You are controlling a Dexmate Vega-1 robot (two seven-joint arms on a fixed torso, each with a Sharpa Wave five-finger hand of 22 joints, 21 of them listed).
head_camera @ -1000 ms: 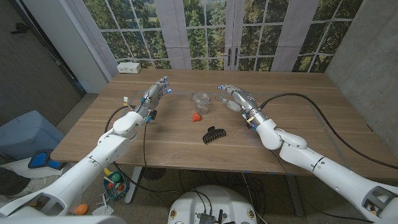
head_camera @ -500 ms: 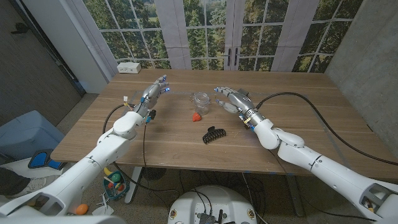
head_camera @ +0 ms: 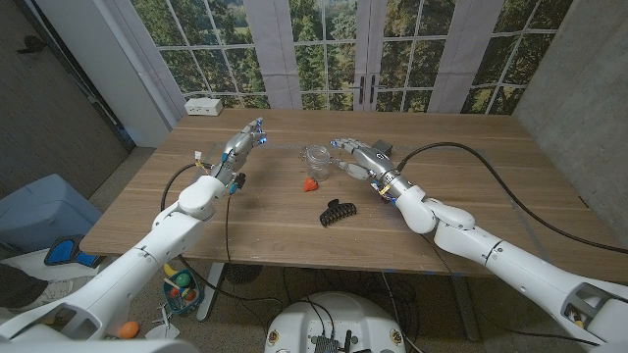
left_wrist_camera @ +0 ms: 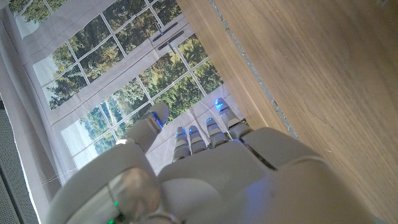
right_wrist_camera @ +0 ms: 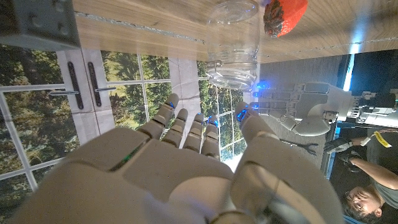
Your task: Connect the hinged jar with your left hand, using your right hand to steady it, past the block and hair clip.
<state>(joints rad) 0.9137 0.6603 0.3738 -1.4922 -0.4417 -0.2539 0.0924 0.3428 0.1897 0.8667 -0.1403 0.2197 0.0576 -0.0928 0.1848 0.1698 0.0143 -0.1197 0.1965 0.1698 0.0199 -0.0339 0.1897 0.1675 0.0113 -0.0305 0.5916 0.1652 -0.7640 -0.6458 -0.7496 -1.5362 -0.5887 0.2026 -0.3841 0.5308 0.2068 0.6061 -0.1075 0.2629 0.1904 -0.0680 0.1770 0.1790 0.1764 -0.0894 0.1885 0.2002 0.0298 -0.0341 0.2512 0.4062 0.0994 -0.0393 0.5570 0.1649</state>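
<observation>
Over the last second the right robot hand (head_camera: 357,157) has edged a little closer to the jar (head_camera: 316,160), above the tabletop; the left robot hand (head_camera: 245,143) has kept its place, and the jar, block and hair clip have not shifted.

The jar is clear glass with a hinged lid and stands upright near the middle of the tabletop, between the two hands. In the head view the right robot hand is just beside the jar on the robot's right, its fingers apart and holding nothing; whether a fingertip touches the glass cannot be told. In the right wrist view the fingers (right_wrist_camera: 186,127) reach toward the jar (right_wrist_camera: 233,43) with a gap showing before the glass, and the left robot hand (right_wrist_camera: 308,109) shows past the jar, its fingers extended toward it.

The left robot hand is open too, fingers stretched out and empty, standing apart from the jar on the robot's left. In its own wrist view its fingers (left_wrist_camera: 199,134) point toward the window backdrop.

A small red-orange block (head_camera: 310,183) lies just in front of the jar, nearer the robot. The black hair clip (head_camera: 337,211) lies nearer still, a little to the right of the block and apart from it. A white box (head_camera: 204,106) sits at the far left corner of the tabletop.
</observation>
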